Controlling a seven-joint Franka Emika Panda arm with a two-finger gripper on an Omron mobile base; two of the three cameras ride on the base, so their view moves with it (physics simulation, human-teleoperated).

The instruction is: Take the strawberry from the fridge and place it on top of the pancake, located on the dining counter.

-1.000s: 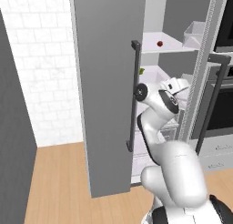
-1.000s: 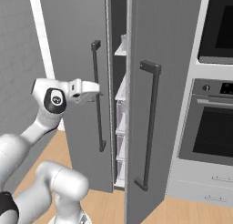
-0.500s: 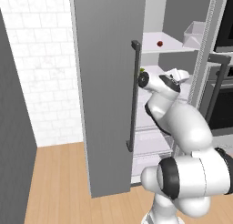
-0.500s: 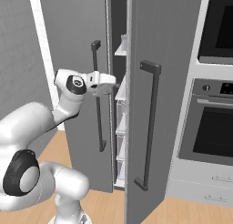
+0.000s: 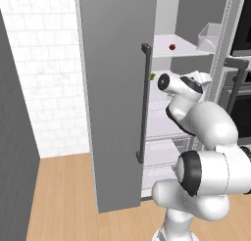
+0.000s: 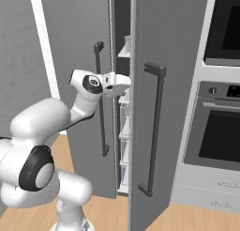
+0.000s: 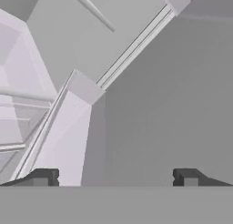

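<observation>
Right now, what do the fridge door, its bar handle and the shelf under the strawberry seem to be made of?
The fridge door looks like matte grey painted metal: flat tone, no gloss. Its bar handle is darker, likely coated metal or plastic; the look leaves that open. The shelf under the strawberry seems white plastic or frosted glass: pale, smooth, thin-edged.

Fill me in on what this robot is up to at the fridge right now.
The white arm is reaching to the inner side of the fridge's right door, which stands swung open, to push it wider. Its gripper is open and empty, with the finger tips wide apart and nothing between them, pointing at the inner side of that door. The strawberry sits untouched on an upper shelf, above the level of the hand. A small green item lies on a lower shelf, close to the wrist. Nothing has been picked up yet.
</observation>
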